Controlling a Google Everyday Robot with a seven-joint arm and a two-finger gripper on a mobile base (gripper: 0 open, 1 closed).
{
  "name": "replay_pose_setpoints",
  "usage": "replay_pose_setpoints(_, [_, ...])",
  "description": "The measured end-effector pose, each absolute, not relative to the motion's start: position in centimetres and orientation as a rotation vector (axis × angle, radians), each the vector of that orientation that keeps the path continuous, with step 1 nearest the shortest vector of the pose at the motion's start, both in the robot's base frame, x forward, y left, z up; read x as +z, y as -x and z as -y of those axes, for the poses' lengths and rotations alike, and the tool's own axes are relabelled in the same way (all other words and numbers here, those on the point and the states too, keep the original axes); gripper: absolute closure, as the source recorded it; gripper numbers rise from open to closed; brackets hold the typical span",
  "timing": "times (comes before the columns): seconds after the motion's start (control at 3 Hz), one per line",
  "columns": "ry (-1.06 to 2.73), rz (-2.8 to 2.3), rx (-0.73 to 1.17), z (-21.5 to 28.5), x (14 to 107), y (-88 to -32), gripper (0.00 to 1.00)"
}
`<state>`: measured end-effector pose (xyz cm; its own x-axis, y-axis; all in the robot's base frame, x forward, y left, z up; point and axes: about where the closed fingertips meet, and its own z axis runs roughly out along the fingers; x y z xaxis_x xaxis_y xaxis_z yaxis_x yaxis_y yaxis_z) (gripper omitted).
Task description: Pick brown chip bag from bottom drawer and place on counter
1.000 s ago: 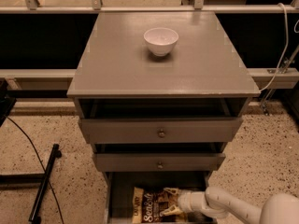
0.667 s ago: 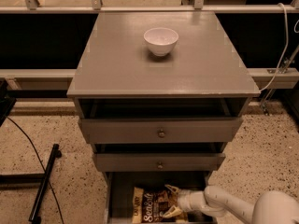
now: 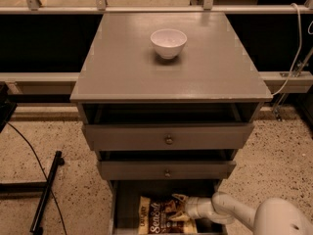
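The brown chip bag (image 3: 159, 215) lies flat on the floor of the open bottom drawer (image 3: 125, 204), with its white "Sea Salt" lettering facing up. My gripper (image 3: 177, 207) reaches into the drawer from the right. It is low over the bag's right edge, with the fingers (image 3: 179, 199) spread apart and that edge between them. The counter (image 3: 122, 67) is the grey cabinet top, with a white bowl (image 3: 168, 42) standing near its back middle.
Two shallower knobbed drawers (image 3: 168, 140) above the bottom one are pulled partly out and overhang it. A black cable and bar (image 3: 46, 192) lie on the speckled floor at left. A rail (image 3: 156, 9) and a white cable (image 3: 296, 43) run behind the cabinet.
The gripper stays at the bag's right edge. The white arm behind it has shifted slightly left. The bag has not visibly moved.
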<state>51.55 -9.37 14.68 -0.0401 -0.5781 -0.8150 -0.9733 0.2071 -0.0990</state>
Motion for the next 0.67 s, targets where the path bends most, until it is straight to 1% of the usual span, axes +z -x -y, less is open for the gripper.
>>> replay_pose_setpoints(0.67, [1.436,-1.753,0.658,9.65,13.6,-51.03,0.79])
